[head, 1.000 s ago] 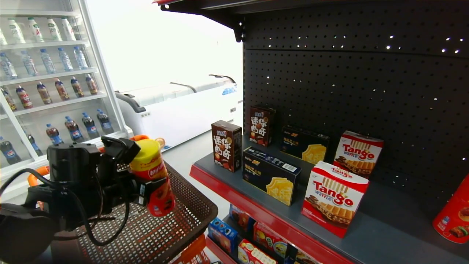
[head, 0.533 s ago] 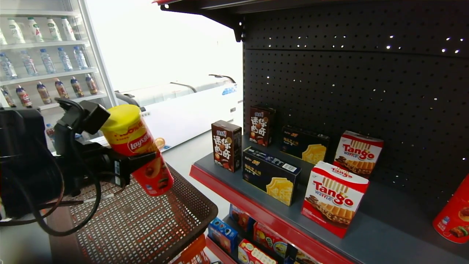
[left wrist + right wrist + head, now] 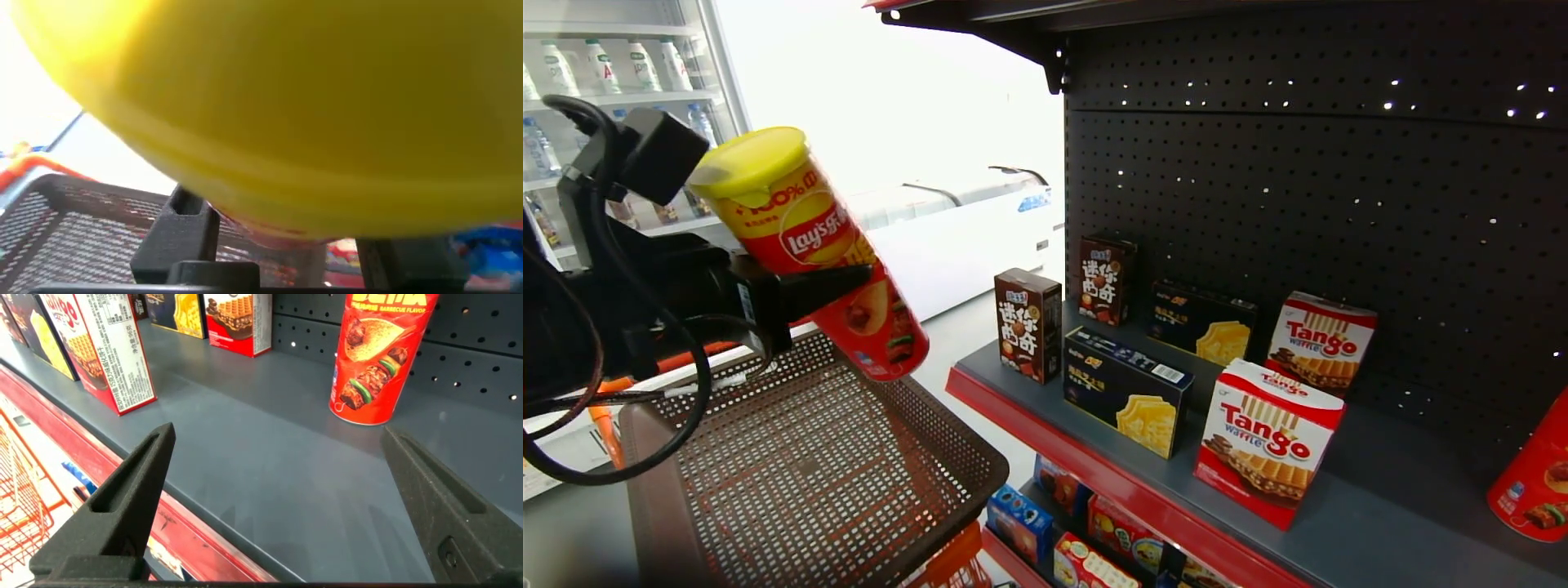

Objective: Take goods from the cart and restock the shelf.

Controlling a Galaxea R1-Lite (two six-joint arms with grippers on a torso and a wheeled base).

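The chip can (image 3: 809, 245) hangs tilted above the cart (image 3: 964, 457), pinched at mid-body by the left fingers (image 3: 825, 282); the right fingers (image 3: 122, 506) gape wide over the shelf (image 3: 1380, 506). Held so askew, it may slip, or clip the boxes (image 3: 1123, 392) on landing; a second ago it sat lower, nearer the cart.

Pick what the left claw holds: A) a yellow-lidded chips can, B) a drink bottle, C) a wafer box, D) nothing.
A: the left claw is clamped on the can, tilted in the air above the cart.
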